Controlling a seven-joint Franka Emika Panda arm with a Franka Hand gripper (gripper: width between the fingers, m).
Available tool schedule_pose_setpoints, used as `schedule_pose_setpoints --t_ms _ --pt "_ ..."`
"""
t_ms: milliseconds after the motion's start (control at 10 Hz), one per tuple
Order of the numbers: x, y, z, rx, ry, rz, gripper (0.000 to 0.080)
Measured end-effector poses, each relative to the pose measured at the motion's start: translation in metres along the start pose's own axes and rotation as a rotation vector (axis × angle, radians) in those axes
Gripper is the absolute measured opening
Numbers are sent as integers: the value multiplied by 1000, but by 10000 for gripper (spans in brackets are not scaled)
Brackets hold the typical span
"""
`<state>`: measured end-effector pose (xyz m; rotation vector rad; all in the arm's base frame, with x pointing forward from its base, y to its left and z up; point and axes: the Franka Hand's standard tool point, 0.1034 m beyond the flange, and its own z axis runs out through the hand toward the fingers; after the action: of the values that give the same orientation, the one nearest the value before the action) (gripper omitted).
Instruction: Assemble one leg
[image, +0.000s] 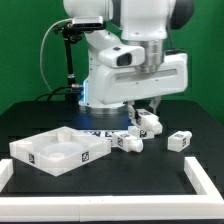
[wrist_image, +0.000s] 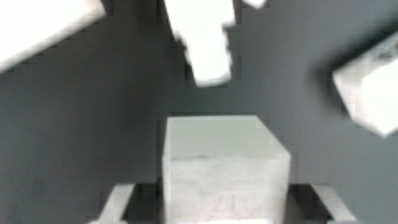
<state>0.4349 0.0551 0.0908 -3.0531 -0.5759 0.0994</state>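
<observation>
Leg (wrist_image: 224, 160): white block, large in the wrist view, sitting between the two fingers (wrist_image: 128, 205).
Hand (wrist_image: 221, 205): clamped on the leg, low over the black table (image: 100, 185).
Loose legs (image: 181, 140): on the table beside and below the hand.
Square panel (image: 58, 150): well apart from the hand, towards the exterior view's left.

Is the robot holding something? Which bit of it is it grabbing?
Yes, it seems so: the end effector pinches one white leg by its two opposite sides, near one end.
</observation>
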Motion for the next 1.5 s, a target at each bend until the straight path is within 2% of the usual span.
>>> schedule_pose_setpoints --t_ms 600,700,1000,1100,1200,1300,1400,1500 --pt "-2 0 4 1 1 9 284" --pt "-15 8 4 7 -4 -47 284" --pt "-92 42 5 39 -28 -130 284" --pt "-108 45 8 48 -38 -129 284" --pt "-116 48 11 48 -37 -130 284" --pt "-115 52 11 41 -27 -116 284" --pt "-119 45 21 27 -14 -128 284" --pt "-124 42 29 36 -29 -130 284"
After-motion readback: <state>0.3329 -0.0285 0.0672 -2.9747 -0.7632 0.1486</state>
